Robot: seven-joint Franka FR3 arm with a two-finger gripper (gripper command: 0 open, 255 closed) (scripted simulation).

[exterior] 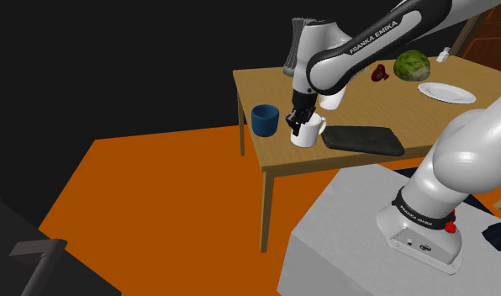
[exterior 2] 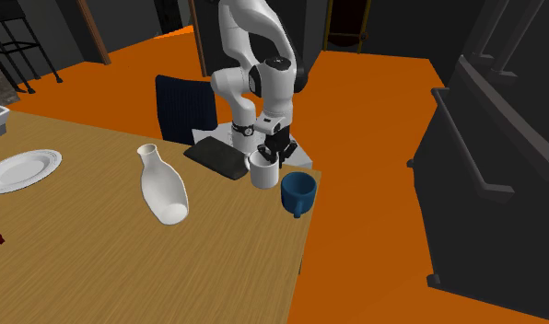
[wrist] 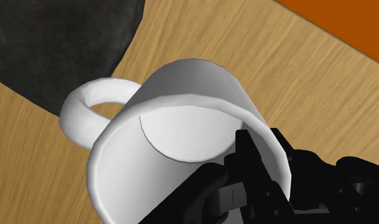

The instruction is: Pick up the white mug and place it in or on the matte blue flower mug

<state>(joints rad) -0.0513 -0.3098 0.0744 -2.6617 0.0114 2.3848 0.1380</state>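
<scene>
The white mug (exterior: 308,134) stands upright near the front edge of the wooden table (exterior: 259,87), its handle toward a black mat. My black gripper (exterior: 300,124) comes down onto its rim on the side facing the dark blue mug (exterior: 265,119). In the wrist view the gripper (wrist: 268,151) is shut on the white mug (wrist: 182,95), one finger inside the wall and one outside. The second exterior view shows the white mug (exterior 2: 262,172) a short gap from the blue mug (exterior 2: 298,192), which stands at the table's corner with its opening up.
A black mat (exterior: 364,140) lies right beside the white mug. A white vase (exterior 2: 164,187) stands upright mid-table. A white plate (exterior: 446,92), a green cabbage (exterior: 412,65) and a red object (exterior: 379,73) sit farther back. A dark chair (exterior 2: 184,108) stands by the table.
</scene>
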